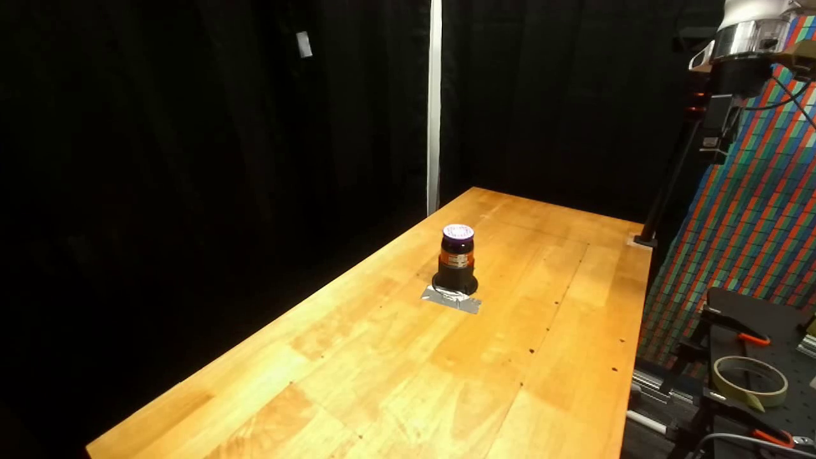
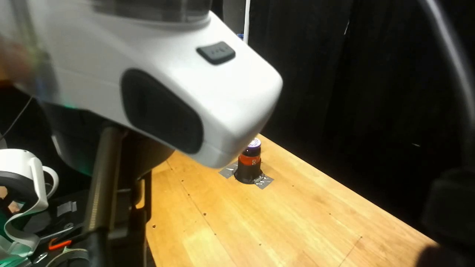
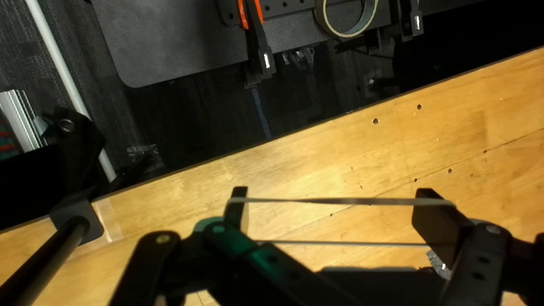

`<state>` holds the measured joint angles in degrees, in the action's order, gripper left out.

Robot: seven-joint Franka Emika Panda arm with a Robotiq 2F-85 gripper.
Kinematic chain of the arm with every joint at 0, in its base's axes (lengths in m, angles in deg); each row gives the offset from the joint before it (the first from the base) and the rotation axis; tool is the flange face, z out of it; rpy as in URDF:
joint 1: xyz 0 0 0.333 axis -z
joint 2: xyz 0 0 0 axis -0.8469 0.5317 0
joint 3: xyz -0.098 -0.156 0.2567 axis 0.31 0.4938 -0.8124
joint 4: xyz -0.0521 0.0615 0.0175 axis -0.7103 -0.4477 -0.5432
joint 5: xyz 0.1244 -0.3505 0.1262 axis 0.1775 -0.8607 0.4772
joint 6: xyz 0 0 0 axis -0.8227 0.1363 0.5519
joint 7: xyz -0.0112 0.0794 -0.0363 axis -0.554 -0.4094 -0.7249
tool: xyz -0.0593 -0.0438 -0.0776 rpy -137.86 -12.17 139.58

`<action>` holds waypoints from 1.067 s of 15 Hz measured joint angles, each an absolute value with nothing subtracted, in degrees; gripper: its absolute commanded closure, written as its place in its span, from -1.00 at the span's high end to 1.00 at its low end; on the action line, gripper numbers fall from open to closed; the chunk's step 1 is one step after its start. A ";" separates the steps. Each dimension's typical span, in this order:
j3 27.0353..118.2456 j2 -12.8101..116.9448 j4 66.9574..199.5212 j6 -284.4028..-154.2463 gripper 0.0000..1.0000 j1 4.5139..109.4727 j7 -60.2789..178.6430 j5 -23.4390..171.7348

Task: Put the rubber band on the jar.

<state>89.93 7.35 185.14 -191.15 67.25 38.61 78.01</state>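
The jar [image 1: 458,258] stands upright on the wooden table in a black holder [image 1: 455,278]; it has a pale lid and an orange-red label. It also shows in an exterior view [image 2: 249,160], partly covered by the arm. My gripper [image 1: 714,150] is high beyond the table's edge in that exterior view, well apart from the jar. In the wrist view my gripper [image 3: 332,199] is open, and the pale rubber band [image 3: 354,201] is stretched around both fingers. Its two strands span the gap. The jar is hidden in the wrist view.
Grey tape [image 1: 451,299] fixes the holder to the wooden table [image 1: 408,382]. A black pole [image 3: 51,259] is mounted at a table edge. A dark side table with a tape roll [image 1: 750,381] and orange-tipped clamps stands beside it. Black curtains [image 1: 191,191] hang behind.
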 measured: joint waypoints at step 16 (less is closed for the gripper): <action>67.27 13.47 183.31 -201.98 1.00 58.87 55.43 78.03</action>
<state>67.27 13.47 183.31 -201.98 58.87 55.43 78.03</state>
